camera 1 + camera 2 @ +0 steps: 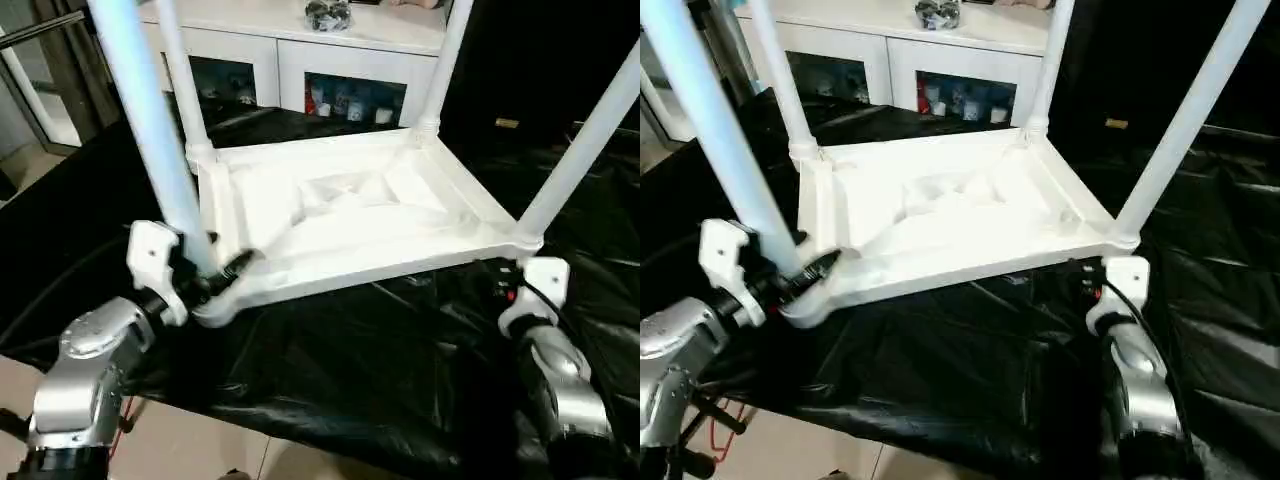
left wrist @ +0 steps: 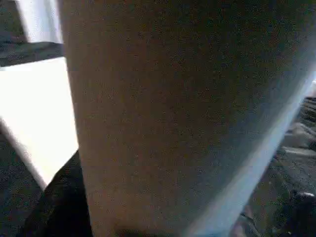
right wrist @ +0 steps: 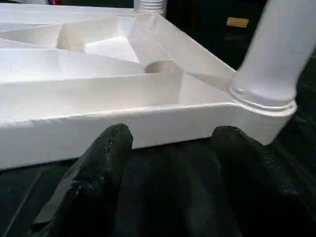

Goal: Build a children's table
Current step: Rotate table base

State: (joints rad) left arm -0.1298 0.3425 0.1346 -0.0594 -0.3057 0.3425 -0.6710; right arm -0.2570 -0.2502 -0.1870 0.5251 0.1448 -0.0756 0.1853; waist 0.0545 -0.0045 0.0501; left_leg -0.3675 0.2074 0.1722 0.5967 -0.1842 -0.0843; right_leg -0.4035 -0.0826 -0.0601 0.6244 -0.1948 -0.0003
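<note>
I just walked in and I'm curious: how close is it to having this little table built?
Nearly done. The tabletop lies upside down on the black sheet with all four legs standing in its corners. The left gripper is around the near-left leg at its base; the right gripper waits open by the near-right corner. Turning the table upright remains.

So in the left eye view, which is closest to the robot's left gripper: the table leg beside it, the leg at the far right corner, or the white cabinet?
1. Near-left white tapered tube leg, right at the left gripper.
2. Far-right white leg, across the upturned white plastic tabletop.
3. White cabinet with glass doors, behind everything.
</note>
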